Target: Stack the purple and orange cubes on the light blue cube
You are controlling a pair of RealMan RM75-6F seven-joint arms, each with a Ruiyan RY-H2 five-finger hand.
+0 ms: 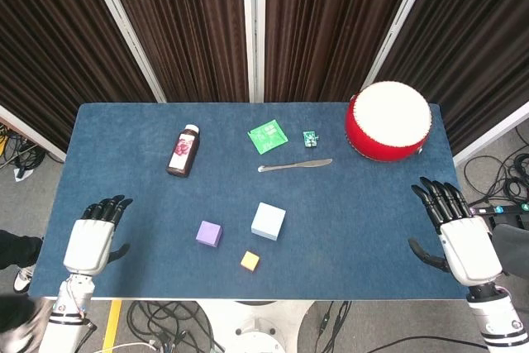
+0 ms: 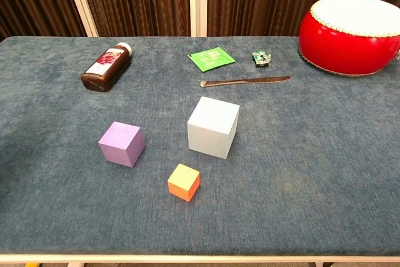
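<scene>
The light blue cube (image 1: 269,221) (image 2: 213,127) sits near the middle of the blue table. Left of it lies the purple cube (image 1: 209,234) (image 2: 122,144). The small orange cube (image 1: 250,261) (image 2: 184,182) rests in front of both, closest to the table's near edge. All three stand apart, none stacked. My left hand (image 1: 92,236) hovers over the near left corner, fingers spread, holding nothing. My right hand (image 1: 459,233) is at the near right corner, also spread and empty. Neither hand appears in the chest view.
At the back of the table (image 1: 124,146) lie a brown bottle (image 1: 183,151) (image 2: 107,67), a green packet (image 1: 268,136) (image 2: 211,59), a small green chip (image 1: 310,138) (image 2: 262,58) and a metal knife (image 1: 294,166) (image 2: 245,81). A red drum (image 1: 388,120) (image 2: 350,33) stands at the back right.
</scene>
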